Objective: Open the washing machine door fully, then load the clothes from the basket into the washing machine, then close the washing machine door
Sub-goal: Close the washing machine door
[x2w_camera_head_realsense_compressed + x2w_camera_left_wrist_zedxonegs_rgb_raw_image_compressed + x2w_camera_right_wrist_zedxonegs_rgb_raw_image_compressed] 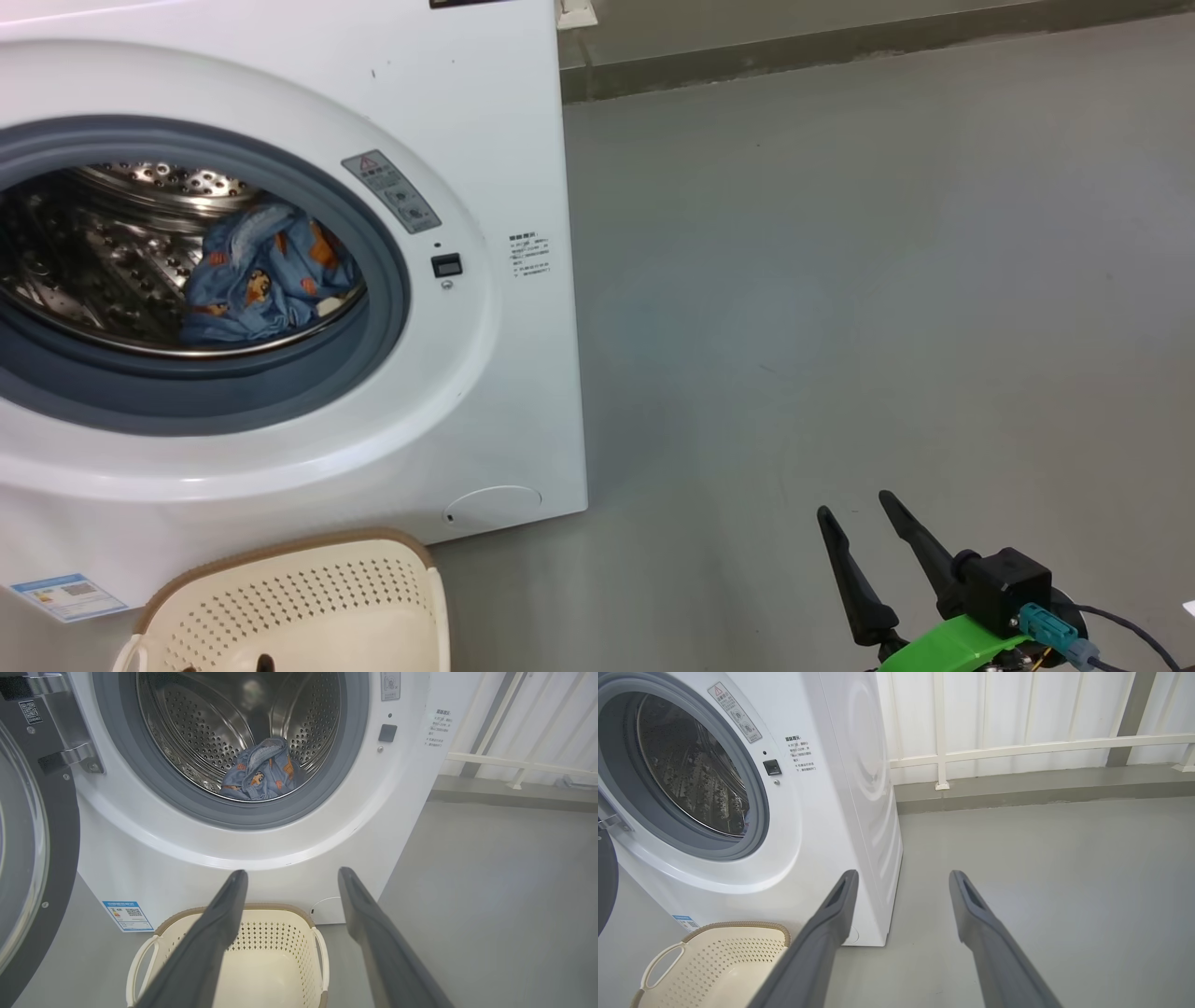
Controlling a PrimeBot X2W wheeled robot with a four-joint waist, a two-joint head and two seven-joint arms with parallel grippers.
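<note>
The black-ringed round glass door (32,858) — stiff, slick — is best pushed at its ring; left gripper (292,872) and right gripper (854,504) are spread wide, empty.

Drum mouth (243,742) unobstructed; door (28,858) swung left; floor (887,280) right free.

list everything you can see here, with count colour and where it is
washing machine: one, white, on the floor, left of the head view
washing machine door: one, black ring with clear glass, swung open at the machine's left
drum: one, perforated steel, inside the opening
gasket: one, grey, ringing the opening
clothes: one bundle, light blue with orange figures, in the drum
basket: one, cream with brown rim, on the floor before the machine, nothing seen inside
label: one, blue, machine's lower front
flap: one, white, round, lower front corner
floor: grey
railing: white, behind
left gripper: one, dark, open, above the basket
right gripper: one, dark, open, over the floor
</note>
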